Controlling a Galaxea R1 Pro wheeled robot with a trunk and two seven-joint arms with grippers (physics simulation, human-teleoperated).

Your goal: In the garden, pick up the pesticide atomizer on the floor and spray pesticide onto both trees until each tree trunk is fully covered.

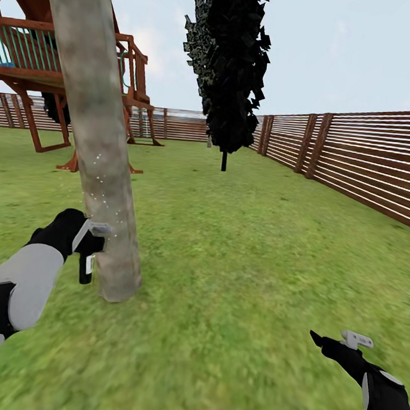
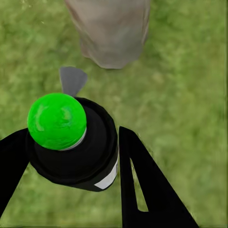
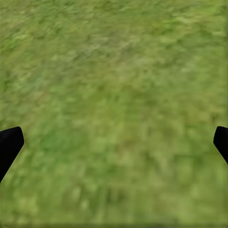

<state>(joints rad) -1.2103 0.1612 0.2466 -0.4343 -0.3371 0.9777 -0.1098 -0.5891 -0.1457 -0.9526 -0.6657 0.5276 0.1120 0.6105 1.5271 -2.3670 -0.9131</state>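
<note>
The atomizer [image 1: 87, 263] sits in the left end effector [image 1: 85, 239], whose black fingers [image 2: 142, 185] are clenched around its dark round body [image 2: 76, 152]. A bright green knob tops it in the left wrist view. Its grey nozzle points at the trunk [image 1: 99, 140], which stands just beside the end effector, almost touching it. Small white dots of pesticide [image 1: 103, 199] speckle the trunk right above the end effector and a little higher up. The trunk leans a bit and its foot meets the lawn [image 1: 239, 245] just below and past the end effector.

The right end effector [image 1: 333, 340] hangs low over bare grass, well apart from the trunk. Its two black fingertips [image 3: 8, 145] stand wide apart with nothing between them, so it is released.

There is lots of open lawn ahead and to the right of both end effectors. A brown slat fence [image 1: 370, 163] runs along the far right side and across the back. A dark thin tree [image 1: 233, 64] stands far ahead. A red wooden play tower [image 1: 37, 66] stands far behind the trunk, on the left.
</note>
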